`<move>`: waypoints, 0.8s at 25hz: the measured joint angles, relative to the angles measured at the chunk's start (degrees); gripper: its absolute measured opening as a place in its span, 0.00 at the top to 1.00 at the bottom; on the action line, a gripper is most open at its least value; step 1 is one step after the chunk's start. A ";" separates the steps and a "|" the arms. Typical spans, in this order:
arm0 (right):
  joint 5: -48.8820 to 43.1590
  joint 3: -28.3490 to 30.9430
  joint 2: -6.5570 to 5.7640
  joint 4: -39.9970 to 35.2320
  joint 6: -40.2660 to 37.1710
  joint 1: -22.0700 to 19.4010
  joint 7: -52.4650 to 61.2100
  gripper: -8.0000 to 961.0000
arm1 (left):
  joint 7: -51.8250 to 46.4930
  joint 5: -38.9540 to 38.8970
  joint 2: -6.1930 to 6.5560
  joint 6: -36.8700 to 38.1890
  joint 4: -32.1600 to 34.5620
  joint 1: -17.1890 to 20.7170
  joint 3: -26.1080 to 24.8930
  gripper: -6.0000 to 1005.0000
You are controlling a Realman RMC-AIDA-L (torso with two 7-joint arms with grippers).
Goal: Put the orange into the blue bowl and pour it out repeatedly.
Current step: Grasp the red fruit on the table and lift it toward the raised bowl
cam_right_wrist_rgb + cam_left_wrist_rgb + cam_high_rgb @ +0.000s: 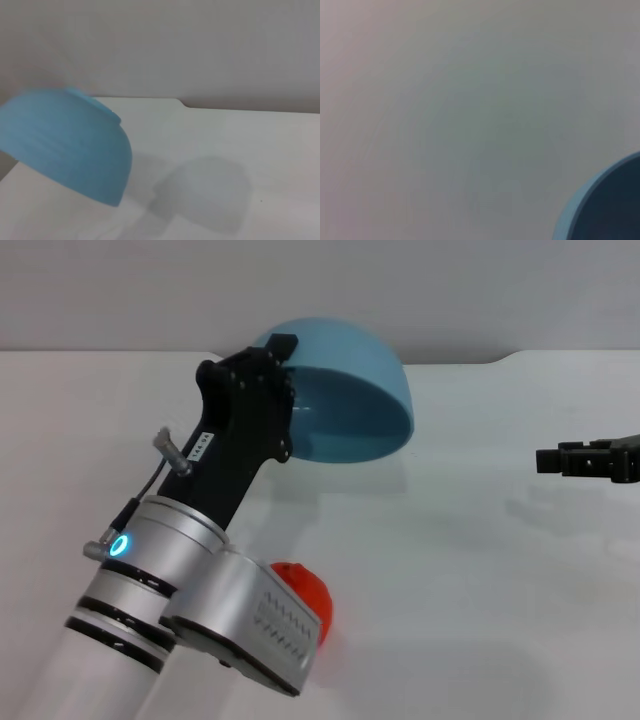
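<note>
The left tool (283, 390) grips the rim of the round, glossy light-blue bowl (352, 400), lifted off the white desk (470, 580) and tipped steeply so its opening faces down and toward the robot. I judge this to be the pouring tilt, held high enough that the fruit can roll free. The bowl shows no fruit inside; the bright red-orange roundish orange (303, 606) lies on the desk, near the robot and partly hidden by the left arm's silver wrist housing. The right tool (562, 459) hangs idle, well apart on the right; whether it is spread or closed, I cannot tell. The desk is smooth, pale and bare-looking, and a plain grey wall (320, 290) stands behind it.
</note>
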 joint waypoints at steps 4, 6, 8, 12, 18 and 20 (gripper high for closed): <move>0.00 0.00 0.00 0.64 0.00 0.43 -0.25 0.51 | 0.01 -1.04 0.07 -1.43 0.07 0.01 0.27 1.00; 0.00 0.00 0.00 0.82 0.00 0.64 -0.32 0.51 | -0.05 -1.52 0.08 -1.88 0.06 0.09 0.42 1.00; 0.00 0.00 0.00 0.90 0.00 0.83 -0.34 0.51 | -0.10 -3.01 0.08 -2.01 0.37 0.10 0.43 1.00; 0.00 -0.01 0.00 1.12 0.00 1.26 -0.36 0.51 | -0.21 -12.09 0.34 -1.42 4.05 0.05 0.13 1.00; 0.00 -0.35 0.00 1.24 0.00 1.57 -0.44 0.51 | -0.19 -21.18 0.62 5.14 9.76 0.85 -3.07 1.00; 0.00 -0.44 0.00 1.26 0.00 1.69 -0.49 0.51 | -0.20 -24.63 0.64 10.81 12.26 1.47 -5.56 1.00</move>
